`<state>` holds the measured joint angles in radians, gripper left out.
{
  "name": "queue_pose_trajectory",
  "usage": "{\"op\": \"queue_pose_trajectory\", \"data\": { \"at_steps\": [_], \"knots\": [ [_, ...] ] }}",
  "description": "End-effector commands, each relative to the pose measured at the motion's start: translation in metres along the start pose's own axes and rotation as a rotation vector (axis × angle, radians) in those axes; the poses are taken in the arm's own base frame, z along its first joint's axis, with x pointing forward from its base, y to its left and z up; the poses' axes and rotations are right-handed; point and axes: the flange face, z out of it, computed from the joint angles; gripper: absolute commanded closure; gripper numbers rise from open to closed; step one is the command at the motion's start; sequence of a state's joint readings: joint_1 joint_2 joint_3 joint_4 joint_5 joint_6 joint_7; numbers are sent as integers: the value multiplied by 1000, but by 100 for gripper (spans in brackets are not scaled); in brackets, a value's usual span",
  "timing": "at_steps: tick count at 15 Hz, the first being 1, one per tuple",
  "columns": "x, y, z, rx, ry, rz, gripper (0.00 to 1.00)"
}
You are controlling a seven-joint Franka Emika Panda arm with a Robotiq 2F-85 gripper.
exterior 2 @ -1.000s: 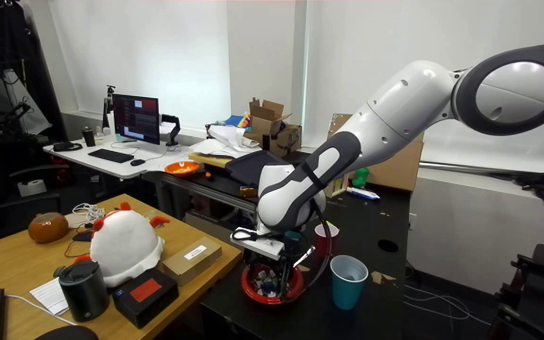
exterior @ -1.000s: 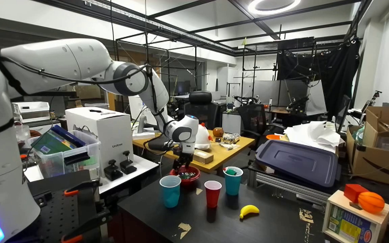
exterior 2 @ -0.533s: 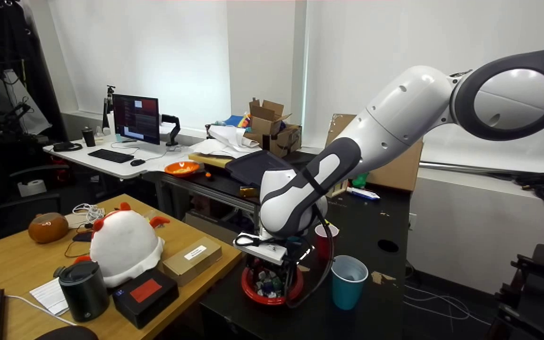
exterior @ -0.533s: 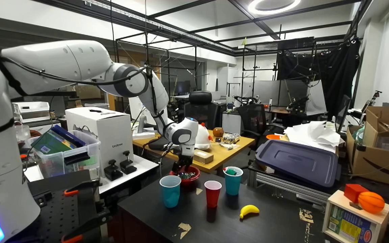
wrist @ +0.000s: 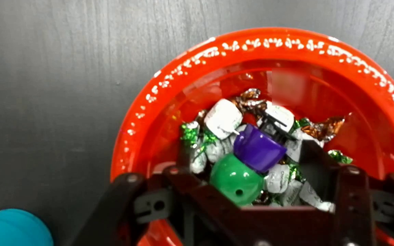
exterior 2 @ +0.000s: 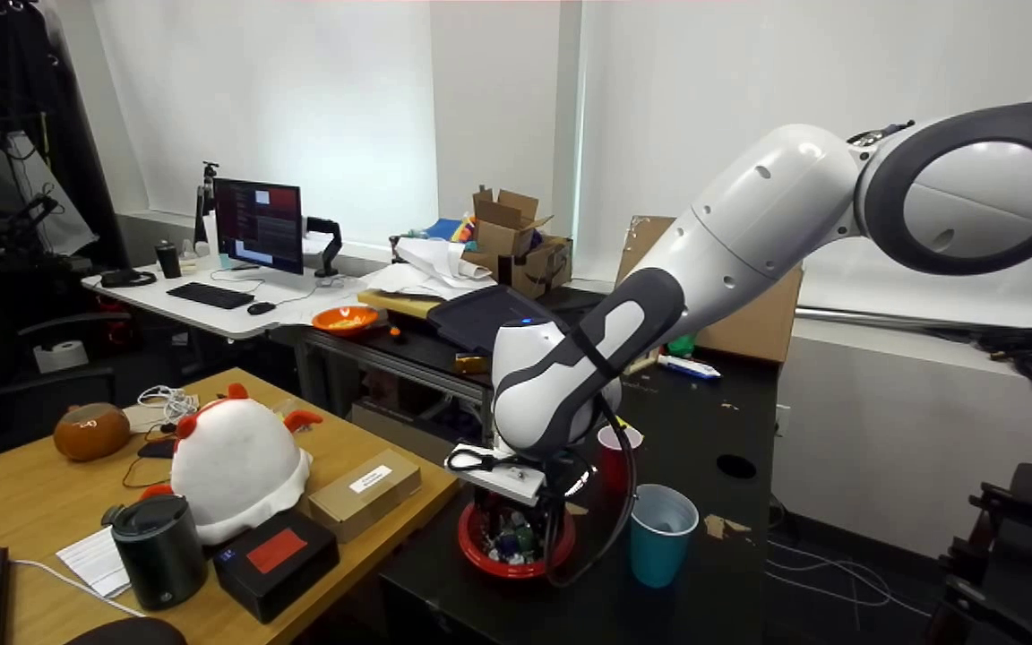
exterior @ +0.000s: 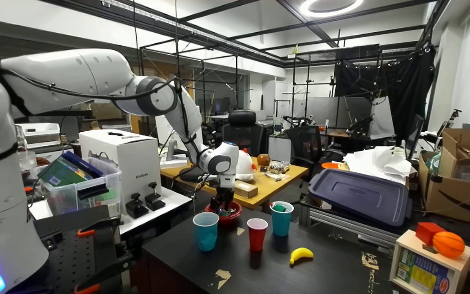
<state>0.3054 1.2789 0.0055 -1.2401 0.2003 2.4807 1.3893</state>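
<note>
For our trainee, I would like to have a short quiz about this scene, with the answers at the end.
1. How many teal plastic cups stand on the black table?
2. True or false: the yellow banana lies directly on this table.
3. Choose the container nearest to the end effector: a) wooden box, b) red bowl, c) clear plastic bin.

Key: 1. Two. 2. True. 3. b.

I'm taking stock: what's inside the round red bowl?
White foil-wrapped pieces, a glossy green ball, a purple cup-shaped piece and a small black part show. In the wrist view, the black gripper partly hides the lower side; anything beneath is covered.
</note>
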Motion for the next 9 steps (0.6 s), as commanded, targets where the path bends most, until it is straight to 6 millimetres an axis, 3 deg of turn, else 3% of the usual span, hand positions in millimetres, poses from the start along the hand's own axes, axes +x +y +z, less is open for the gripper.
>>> {"op": "queue_pose_trajectory", "data": {
  "at_steps": [1, 5, 9],
  "knots": [
    [3, -2, -9, -9, 34, 19, 49],
    [5, -3, -12, -3, 41, 18, 78],
    [0, -2, -17, -5, 28, -11, 79]
  ]
}}
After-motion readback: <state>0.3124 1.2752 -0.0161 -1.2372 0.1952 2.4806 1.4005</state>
